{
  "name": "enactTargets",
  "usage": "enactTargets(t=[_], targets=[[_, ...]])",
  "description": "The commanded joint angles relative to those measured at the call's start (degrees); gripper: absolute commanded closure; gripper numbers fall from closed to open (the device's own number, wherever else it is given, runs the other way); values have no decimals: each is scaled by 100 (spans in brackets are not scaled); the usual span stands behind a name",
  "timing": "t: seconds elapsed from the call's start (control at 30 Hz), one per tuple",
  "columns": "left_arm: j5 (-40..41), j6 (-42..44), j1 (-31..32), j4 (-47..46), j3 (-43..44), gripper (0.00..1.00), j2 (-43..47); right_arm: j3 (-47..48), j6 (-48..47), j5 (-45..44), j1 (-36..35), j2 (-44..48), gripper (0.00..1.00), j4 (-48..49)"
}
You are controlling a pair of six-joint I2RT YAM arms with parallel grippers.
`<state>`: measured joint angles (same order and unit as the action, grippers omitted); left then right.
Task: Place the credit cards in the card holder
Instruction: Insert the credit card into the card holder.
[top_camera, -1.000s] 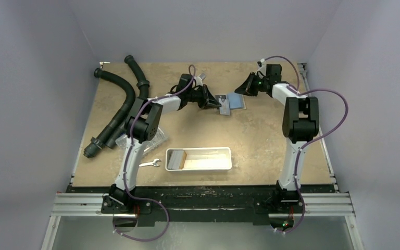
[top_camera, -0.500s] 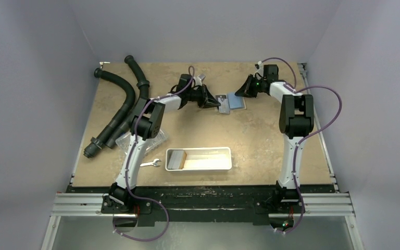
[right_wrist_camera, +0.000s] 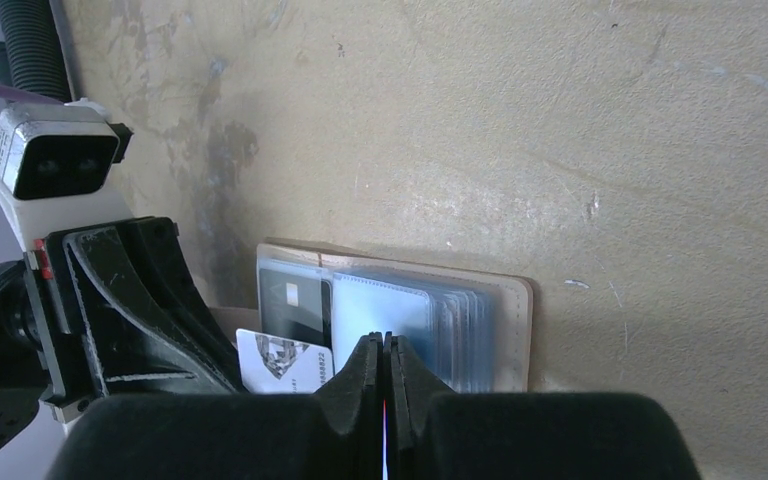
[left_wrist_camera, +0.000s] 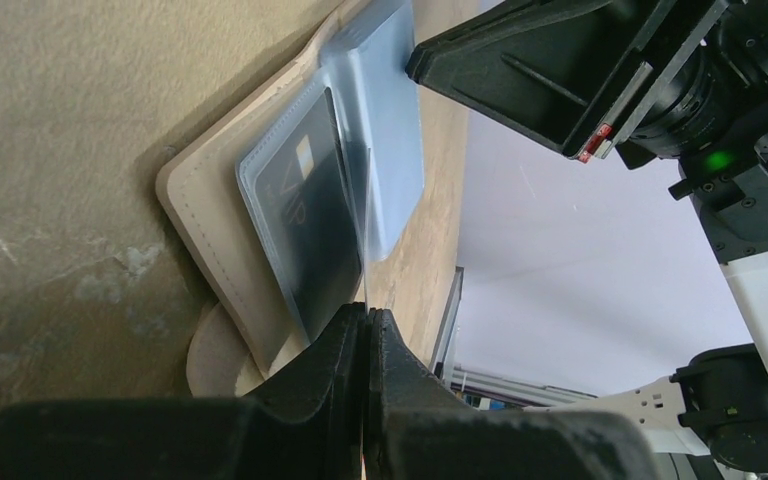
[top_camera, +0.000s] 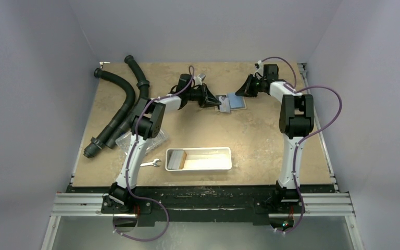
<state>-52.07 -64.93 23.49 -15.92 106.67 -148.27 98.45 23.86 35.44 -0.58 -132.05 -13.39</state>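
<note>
The card holder (top_camera: 235, 100) lies open at the back middle of the table, beige outside with light blue sleeves inside. A dark grey credit card (right_wrist_camera: 295, 300) sits in its left sleeve and also shows in the left wrist view (left_wrist_camera: 315, 230). My left gripper (top_camera: 213, 100) is at the holder's left edge, shut on a white-faced card (right_wrist_camera: 280, 365) held on edge, its thin rim at the left sleeve (left_wrist_camera: 365, 290). My right gripper (right_wrist_camera: 382, 340) is shut, its tips resting on the right blue panel (right_wrist_camera: 380, 305).
A long white tray (top_camera: 224, 165) stands near the front with a tan card (top_camera: 182, 157) and a grey one in its left end. A silver wrench (top_camera: 150, 163) lies left of it, a clear plastic box (top_camera: 159, 138) and black corrugated hoses (top_camera: 120, 99) further left.
My right arm has swung a little left and its gripper has settled closer on the holder. My left gripper has nudged the white card slightly further toward the holder.
</note>
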Motion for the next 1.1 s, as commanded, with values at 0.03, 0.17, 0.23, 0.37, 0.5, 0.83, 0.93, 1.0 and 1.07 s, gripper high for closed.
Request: enactTargets(t=[0.03, 0.17, 0.23, 0.37, 0.5, 0.83, 0.93, 1.0, 1.07], targets=[[-161, 112, -90, -235, 76, 100, 219, 44, -294, -453, 40, 20, 100, -275], [-224, -23, -90, -305, 250, 100, 65, 53, -311, -457, 40, 30, 100, -283], [-250, -105, -90, -351, 296, 100, 8, 58, -319, -446, 40, 30, 100, -286], [-309, -133, -77, -443, 358, 100, -96, 81, -313, -390, 40, 11, 100, -267], [-333, -104, -63, -296, 500, 100, -210, 104, -303, -346, 40, -5, 100, -275], [-283, -56, -63, -227, 469, 100, -237, 86, -311, -333, 40, -13, 100, -276], [-301, -62, -63, -254, 458, 100, -239, 86, -309, -327, 40, -29, 100, -267], [-324, -99, -59, -306, 472, 100, -266, 83, -310, -311, 40, -32, 100, -268], [-387, -231, -62, -436, 469, 100, -321, 69, -303, -302, 40, -32, 100, -268]])
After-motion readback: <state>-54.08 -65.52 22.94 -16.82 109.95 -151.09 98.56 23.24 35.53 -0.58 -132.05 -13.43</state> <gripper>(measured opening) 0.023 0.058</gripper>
